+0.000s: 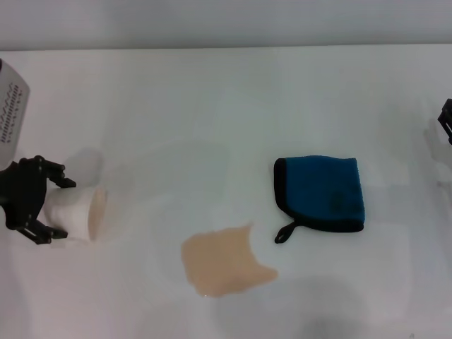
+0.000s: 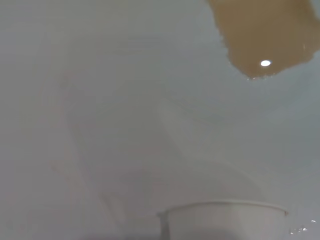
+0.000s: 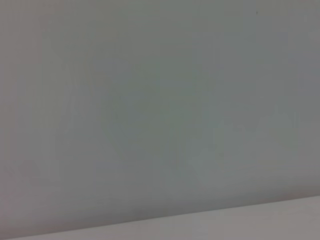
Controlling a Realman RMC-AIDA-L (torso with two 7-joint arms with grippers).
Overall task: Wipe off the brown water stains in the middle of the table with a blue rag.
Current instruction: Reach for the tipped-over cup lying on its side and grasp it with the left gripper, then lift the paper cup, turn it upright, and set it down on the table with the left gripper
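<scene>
While the brown puddle (image 1: 224, 260) lies unwiped mid-desk (image 1: 212, 99), the blue rag (image 1: 321, 192) rests flat just beyond it to the right, untouched. Left claw (image 1: 53, 206) clasps a tipped white paper cup (image 1: 76, 213) at the left edge. Right claw (image 1: 446, 121) waits at the right edge, finger state indiscernible. Grasping and wiping remain.

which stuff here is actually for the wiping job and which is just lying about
For the job:
- folded blue rag with black edging
- pale tan puddle of brown water stains
- plain white table

Not part of it:
- white paper cup, tipped sideways, held in the left gripper
- right gripper, at the table's edge
</scene>
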